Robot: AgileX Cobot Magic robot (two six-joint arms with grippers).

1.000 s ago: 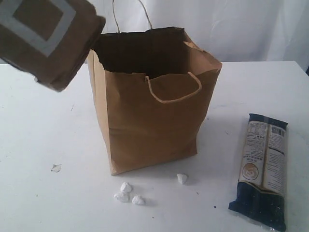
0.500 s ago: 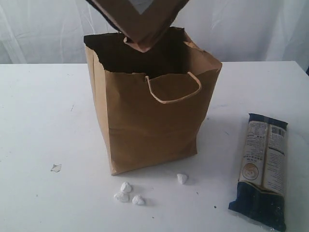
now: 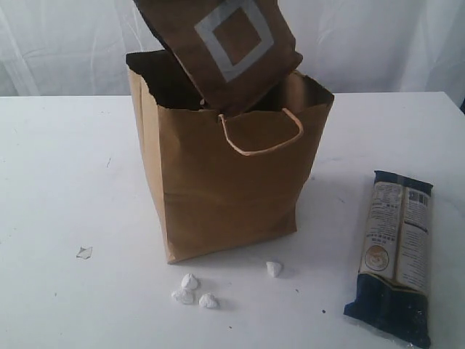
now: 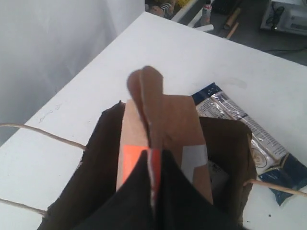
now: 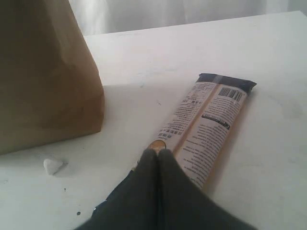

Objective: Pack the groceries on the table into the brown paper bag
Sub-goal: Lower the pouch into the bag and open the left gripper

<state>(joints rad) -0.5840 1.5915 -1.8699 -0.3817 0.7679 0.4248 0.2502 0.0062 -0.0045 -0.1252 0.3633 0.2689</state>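
Along the near edge of the tabletop (image 3: 58, 182) you have four white crumbs (image 3: 192, 291), loose, just in front of the bag's base.

Toward the near right corner lies the noodle packet (image 3: 396, 254): long and flat, with dark blue ends and a pale printed label with a barcode at its far end. It lies well apart from the bag. Your right gripper (image 5: 156, 154) hangs short of the packet's near end with its fingers pressed together and nothing between them. The tips do not touch the wrapper.

At mid-table the brown paper bag (image 3: 225, 189) stands upright and open. It is kraft paper with a ragged rim, and one cord handle (image 3: 261, 138) is folded down against its front face.

Over the bag's mouth is the brown pouch (image 3: 225, 51), tilted, with a grey square (image 3: 234, 38) on its face. Its lower end is already below the rim and the rest stands above it. Your left gripper (image 4: 154, 160) is clamped narrow on the pouch's orange top (image 4: 132, 160) and carries it.

Beyond the far edge hangs a white curtain (image 3: 378, 36).
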